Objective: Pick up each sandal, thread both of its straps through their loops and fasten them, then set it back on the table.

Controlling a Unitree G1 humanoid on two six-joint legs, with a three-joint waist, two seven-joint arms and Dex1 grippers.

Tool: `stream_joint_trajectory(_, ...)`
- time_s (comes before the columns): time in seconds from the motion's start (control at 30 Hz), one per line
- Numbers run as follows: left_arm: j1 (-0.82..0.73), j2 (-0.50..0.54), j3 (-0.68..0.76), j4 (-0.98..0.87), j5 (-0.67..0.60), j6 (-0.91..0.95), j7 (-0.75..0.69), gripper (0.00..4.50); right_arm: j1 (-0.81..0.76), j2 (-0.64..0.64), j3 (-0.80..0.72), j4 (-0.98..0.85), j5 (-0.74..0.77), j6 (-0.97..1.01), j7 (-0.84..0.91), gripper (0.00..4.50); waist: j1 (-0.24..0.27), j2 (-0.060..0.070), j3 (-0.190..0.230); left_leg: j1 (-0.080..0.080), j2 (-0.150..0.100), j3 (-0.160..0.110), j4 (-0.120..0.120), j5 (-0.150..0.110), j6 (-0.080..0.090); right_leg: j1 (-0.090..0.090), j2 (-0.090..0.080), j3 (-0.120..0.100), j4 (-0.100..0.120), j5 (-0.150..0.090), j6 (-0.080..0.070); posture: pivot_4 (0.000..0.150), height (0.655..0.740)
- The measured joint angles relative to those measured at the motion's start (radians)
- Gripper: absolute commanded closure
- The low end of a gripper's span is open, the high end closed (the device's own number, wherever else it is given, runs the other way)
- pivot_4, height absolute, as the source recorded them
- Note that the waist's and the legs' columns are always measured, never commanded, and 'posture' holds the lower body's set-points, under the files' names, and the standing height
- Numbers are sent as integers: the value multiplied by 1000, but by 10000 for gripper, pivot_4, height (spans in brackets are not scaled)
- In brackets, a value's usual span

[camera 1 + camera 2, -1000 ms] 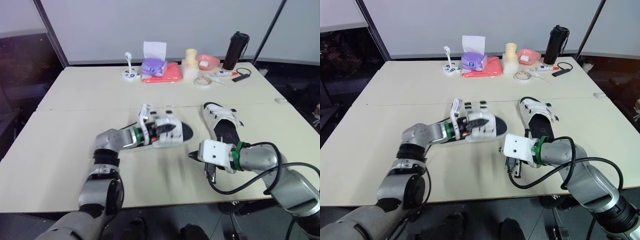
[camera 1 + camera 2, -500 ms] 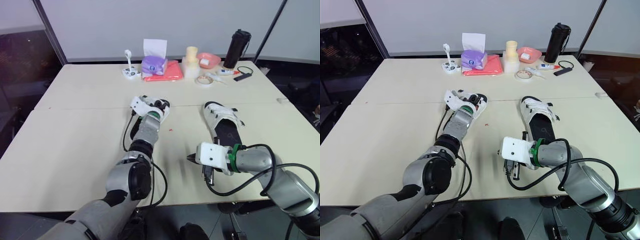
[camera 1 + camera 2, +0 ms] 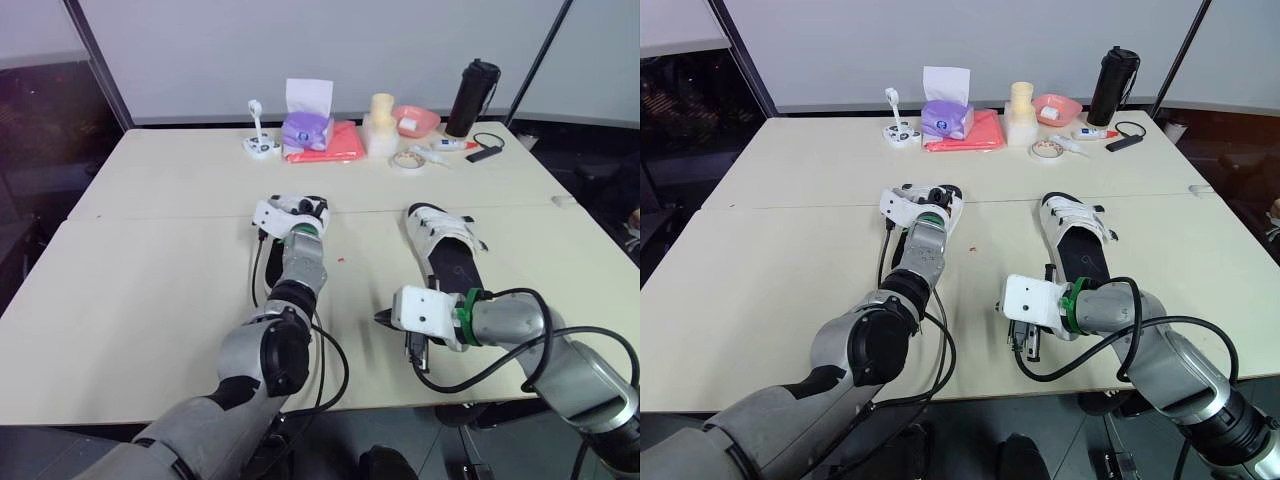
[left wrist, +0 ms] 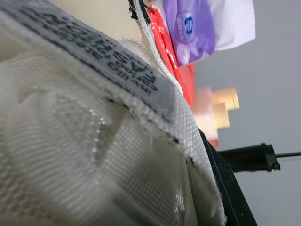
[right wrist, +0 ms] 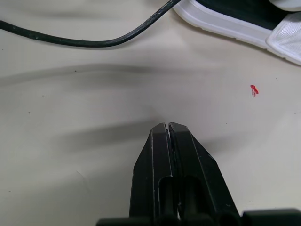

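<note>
A white sandal with a black footbed (image 3: 447,246) lies flat on the table's right half, straps at its far end. The other sandal (image 3: 902,207) is at mid-table, mostly hidden by my left arm. My left gripper (image 3: 292,212) is shut on it. The left wrist view has its white mesh strap with a grey label (image 4: 94,141) pressed close. My right gripper (image 3: 381,316) rests shut and empty just above the table, near the front and left of the flat sandal. Its two black fingers (image 5: 160,141) touch. Past a red speck (image 5: 254,89), a sandal's white sole (image 5: 225,23) shows.
Along the back edge stand a purple tissue pack (image 3: 307,130), a red cloth (image 3: 335,145), a cream cup (image 3: 379,125), a pink bowl (image 3: 415,120), a tape roll (image 3: 405,162) and a black bottle (image 3: 472,98). A black cable (image 3: 258,270) loops beside my left arm.
My left arm swung from lying across the table to pointing straight ahead, carrying its sandal toward mid-table, then edged slightly left. The right gripper stayed put.
</note>
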Motion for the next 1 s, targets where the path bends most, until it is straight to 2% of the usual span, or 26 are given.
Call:
stream_joint_trajectory(0.03,0,0,0,4,0,-4,0,44229,0,0,0,0,0,1,2,45000,0,0,0,0,0,0,1,0,0,0,0,0,0,0,0,1500,7344)
stream_joint_trajectory(0.1,1,0,0,11,0,-9,-2,34054,0,0,0,-3,0,3,4,45000,0,0,0,0,0,0,2,0,0,0,0,0,0,0,0,1500,7344)
stream_joint_trajectory(0.17,2,0,0,15,-1,-16,-5,27187,0,-2,1,-7,1,6,12,45000,0,0,0,0,0,0,2,0,0,1,0,0,1,0,0,1500,7344)
stream_joint_trajectory(0.33,3,0,-4,17,5,-27,-15,843,0,-8,1,-12,1,11,30,45000,0,0,0,0,0,0,4,0,1,1,0,0,1,0,1,1500,7344)
stream_joint_trajectory(0.57,19,7,-44,9,43,30,-16,299,-8,-7,6,-11,0,6,36,45000,-1,0,0,0,0,0,5,-1,1,2,0,0,2,1,1,1500,7344)
stream_joint_trajectory(0.7,56,16,-69,-70,60,99,20,299,-12,-4,26,0,0,-9,37,45000,-3,0,0,0,0,0,6,-1,1,1,0,0,3,1,1,1500,7344)
stream_joint_trajectory(0.8,99,25,-102,-167,68,157,63,299,-13,-2,34,4,0,-20,37,45000,-4,0,0,0,0,-1,6,-1,1,1,1,0,4,1,1,1500,7344)
stream_joint_trajectory(1.0,243,52,-205,-495,70,360,181,299,-20,5,43,35,0,-50,39,45000,-4,0,0,0,0,-1,7,-1,1,1,1,1,4,1,1,1500,7344)
